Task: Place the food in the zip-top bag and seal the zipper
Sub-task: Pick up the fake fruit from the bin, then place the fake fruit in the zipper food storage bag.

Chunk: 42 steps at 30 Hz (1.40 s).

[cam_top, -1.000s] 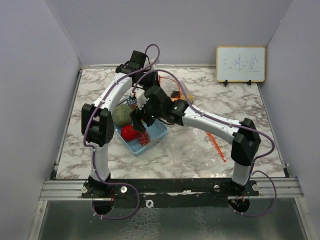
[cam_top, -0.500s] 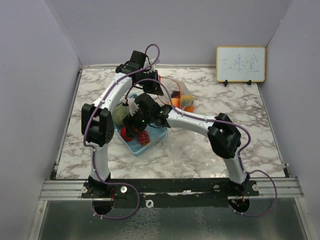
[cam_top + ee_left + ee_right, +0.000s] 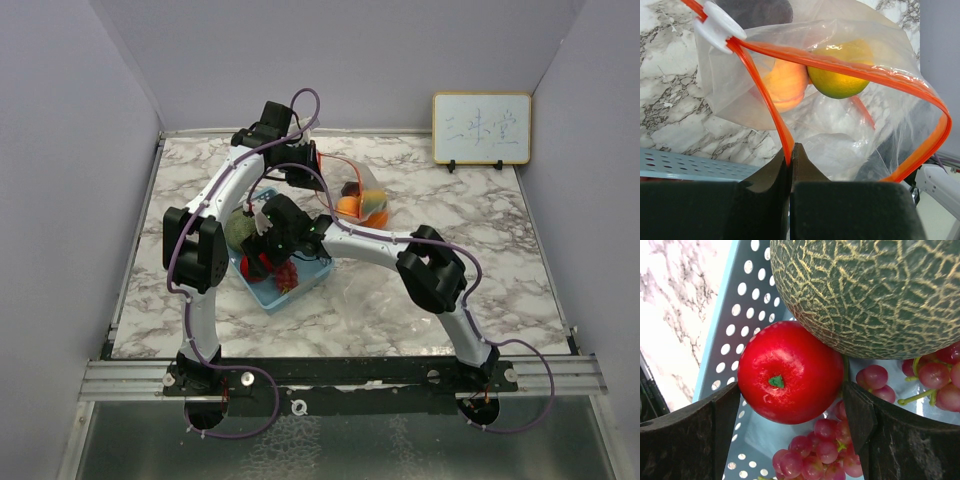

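Observation:
My left gripper (image 3: pixel 790 152) is shut on the orange zipper rim (image 3: pixel 775 112) of the clear zip-top bag (image 3: pixel 362 195), holding its mouth open. Inside the bag are a peach (image 3: pixel 785 85), an orange (image 3: pixel 842 70) and a dark purple fruit (image 3: pixel 757 10). My right gripper (image 3: pixel 792 400) is open, its jaws on either side of the red apple (image 3: pixel 790 372) in the light-blue basket (image 3: pixel 310 268). The green netted melon (image 3: pixel 875 290) lies just beyond the apple, with red grapes (image 3: pixel 820 450) beside and below it. In the top view the right gripper (image 3: pixel 262 250) reaches into the basket.
A white zipper slider (image 3: pixel 717 27) sits on the bag's rim. A small whiteboard (image 3: pixel 481 128) stands at the back right. Purple walls enclose the marble table (image 3: pixel 480 250) on three sides.
My right arm has swung left and down into the basket, bringing its open jaws around the red apple. The left gripper has stayed on the bag rim.

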Available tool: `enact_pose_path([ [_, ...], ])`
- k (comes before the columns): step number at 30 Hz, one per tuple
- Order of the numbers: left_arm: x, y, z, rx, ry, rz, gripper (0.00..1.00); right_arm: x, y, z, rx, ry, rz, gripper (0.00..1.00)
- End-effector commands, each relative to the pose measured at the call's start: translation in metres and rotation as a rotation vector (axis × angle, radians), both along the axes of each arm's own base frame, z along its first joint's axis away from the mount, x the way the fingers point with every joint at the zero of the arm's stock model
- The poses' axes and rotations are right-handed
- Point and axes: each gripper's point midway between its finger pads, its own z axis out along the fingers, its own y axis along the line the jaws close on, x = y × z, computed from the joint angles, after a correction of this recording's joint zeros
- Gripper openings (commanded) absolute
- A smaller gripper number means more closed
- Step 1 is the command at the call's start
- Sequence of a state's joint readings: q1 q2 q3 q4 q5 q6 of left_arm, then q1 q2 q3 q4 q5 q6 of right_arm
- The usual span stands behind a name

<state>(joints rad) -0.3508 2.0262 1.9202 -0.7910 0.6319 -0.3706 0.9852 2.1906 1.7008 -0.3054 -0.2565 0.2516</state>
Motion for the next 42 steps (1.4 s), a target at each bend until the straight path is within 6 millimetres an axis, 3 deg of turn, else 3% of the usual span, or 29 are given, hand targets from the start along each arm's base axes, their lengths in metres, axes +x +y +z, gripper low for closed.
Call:
enact_pose_path([
  [1,-0.012,-0.002,0.028,-0.041,-0.055,-0.037,0.00,0.014,-0.002,-0.010,-0.049,-0.063,-0.089,0.71],
  [3,-0.012,-0.002,0.028,-0.042,-0.055,-0.037,0.00,0.014,-0.005,-0.001,-0.042,-0.076,-0.092,0.59],
  [5,-0.012,-0.002,0.028,-0.041,-0.055,-0.038,0.00,0.013,-0.008,0.015,-0.026,-0.100,-0.085,0.54],
  [11,-0.011,-0.002,0.026,-0.036,-0.056,-0.036,0.00,-0.002,-0.026,0.099,0.076,-0.175,-0.048,0.55],
  [15,-0.009,-0.002,0.023,-0.032,-0.051,-0.035,0.00,-0.021,-0.049,0.152,0.128,-0.209,-0.010,0.56],
  [18,-0.007,-0.003,0.024,-0.034,-0.053,-0.035,0.00,-0.030,-0.073,0.181,0.116,-0.245,-0.009,0.57],
  [22,-0.005,-0.004,0.023,-0.035,-0.053,-0.034,0.00,-0.014,-0.114,0.216,0.060,-0.395,-0.126,0.60],
  [25,-0.005,-0.005,0.027,-0.045,-0.057,-0.039,0.00,0.016,-0.144,0.238,0.021,-0.493,-0.250,0.59],
  [33,-0.008,-0.004,0.033,-0.048,-0.074,-0.050,0.00,0.086,-0.193,0.241,0.031,-0.515,-0.443,0.59],
  [38,-0.007,-0.004,0.037,-0.048,-0.089,-0.050,0.00,0.109,-0.206,0.215,-0.013,-0.478,-0.461,0.59],
  [42,-0.006,-0.005,0.040,-0.056,-0.094,-0.049,0.00,0.115,-0.202,0.196,-0.033,-0.448,-0.439,0.59],
])
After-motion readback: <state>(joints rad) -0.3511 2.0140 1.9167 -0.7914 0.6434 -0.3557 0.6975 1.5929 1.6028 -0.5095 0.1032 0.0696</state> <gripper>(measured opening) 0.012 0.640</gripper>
